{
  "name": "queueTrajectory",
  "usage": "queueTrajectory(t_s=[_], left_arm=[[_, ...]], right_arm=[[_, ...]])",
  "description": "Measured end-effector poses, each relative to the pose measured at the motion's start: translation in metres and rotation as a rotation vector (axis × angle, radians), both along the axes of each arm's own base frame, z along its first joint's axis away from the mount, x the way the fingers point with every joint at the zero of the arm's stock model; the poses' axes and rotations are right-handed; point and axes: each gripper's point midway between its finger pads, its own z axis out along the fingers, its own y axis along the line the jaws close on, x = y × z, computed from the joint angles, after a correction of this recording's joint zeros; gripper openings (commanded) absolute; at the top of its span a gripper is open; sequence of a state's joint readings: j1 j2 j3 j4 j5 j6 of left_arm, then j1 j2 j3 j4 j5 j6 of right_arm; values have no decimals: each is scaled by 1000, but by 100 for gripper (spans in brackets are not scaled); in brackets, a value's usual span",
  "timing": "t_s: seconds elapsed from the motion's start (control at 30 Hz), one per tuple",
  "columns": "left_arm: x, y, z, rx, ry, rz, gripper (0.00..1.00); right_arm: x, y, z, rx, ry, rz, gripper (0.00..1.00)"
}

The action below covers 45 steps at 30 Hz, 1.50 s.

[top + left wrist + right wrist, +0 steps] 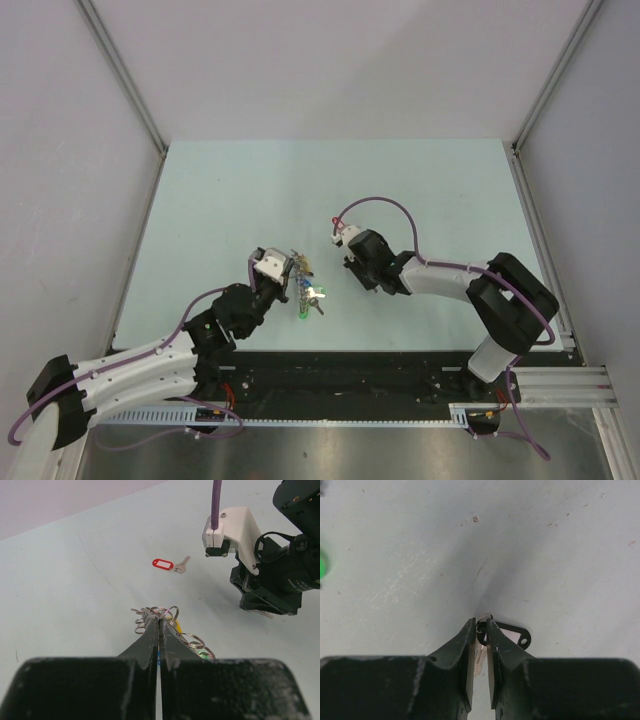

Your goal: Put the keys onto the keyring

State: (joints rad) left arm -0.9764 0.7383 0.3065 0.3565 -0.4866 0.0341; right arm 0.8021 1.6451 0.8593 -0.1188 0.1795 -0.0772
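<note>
My left gripper point(289, 273) is shut on the keyring point(303, 270), a thin wire hoop with green and blue tags and small keys hanging under it. In the left wrist view the fingertips point(152, 625) pinch the wire among several small split loops point(161, 612). My right gripper point(353, 265) is just right of that bunch, low over the table. In the right wrist view it point(480, 625) is closing on the black-tagged key point(514, 633) at its small loop, and the silver blade lies on the table below the jaws. A red-tagged key point(335, 222) lies loose on the table, also in the left wrist view point(163, 563).
The pale green table point(220, 210) has grey walls on three sides and a metal rail point(540, 240) along its right edge. The right arm's wrist and purple cable point(216, 505) stand close to the right of the keyring. A green blur shows at the right wrist view's left edge point(322, 564).
</note>
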Motion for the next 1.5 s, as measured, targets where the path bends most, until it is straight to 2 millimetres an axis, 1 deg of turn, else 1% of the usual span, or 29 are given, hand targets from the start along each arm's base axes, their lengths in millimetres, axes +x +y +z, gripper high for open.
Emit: queueTrajectory(t_s=[0.1,0.3,0.4,0.43,0.47,0.5,0.6,0.67,0.7,0.77,0.83,0.9,0.97,1.07,1.17,1.23,1.37,1.5], left_arm=[[0,0,0,0,0,0,0],[0,0,0,0,0,0,0],[0,0,0,0,0,0,0],[0,0,0,0,0,0,1],[0,0,0,0,0,-1,0],[0,0,0,0,0,-1,0],[0,0,0,0,0,-1,0],[0,0,0,-1,-1,-1,0],[0,0,1,-2,-1,-1,0],[0,0,1,-3,-2,-1,0],[0,0,1,-3,-2,-2,0],[0,0,1,-3,-1,-4,1],[0,0,1,-3,-2,-4,1],[-1,0,1,-4,-2,-4,1],[-1,0,1,-4,-2,-4,0],[-1,0,1,-4,-2,-5,1],[-1,-1,1,-5,-2,-8,0],[-1,-1,1,-5,-1,-10,0]], right_arm=[[-1,-1,-1,0,7,-8,0],[1,-4,1,22,25,-54,0],[3,-16,11,45,38,-118,0],[4,-22,16,57,42,-149,0],[17,-46,40,111,34,-271,0],[19,-48,42,118,31,-283,0],[43,-85,79,231,-9,-474,0],[53,-111,100,294,-47,-589,0],[55,-119,108,318,-63,-632,0],[54,-125,115,347,-68,-678,0],[51,-125,113,358,-50,-708,0],[47,-124,105,362,-19,-738,0],[42,-121,96,372,5,-761,0],[29,-114,76,374,42,-788,0],[13,-95,57,363,82,-775,0],[5,-78,49,368,100,-758,0],[-5,-50,41,392,125,-732,0],[-13,-28,33,419,154,-724,0]])
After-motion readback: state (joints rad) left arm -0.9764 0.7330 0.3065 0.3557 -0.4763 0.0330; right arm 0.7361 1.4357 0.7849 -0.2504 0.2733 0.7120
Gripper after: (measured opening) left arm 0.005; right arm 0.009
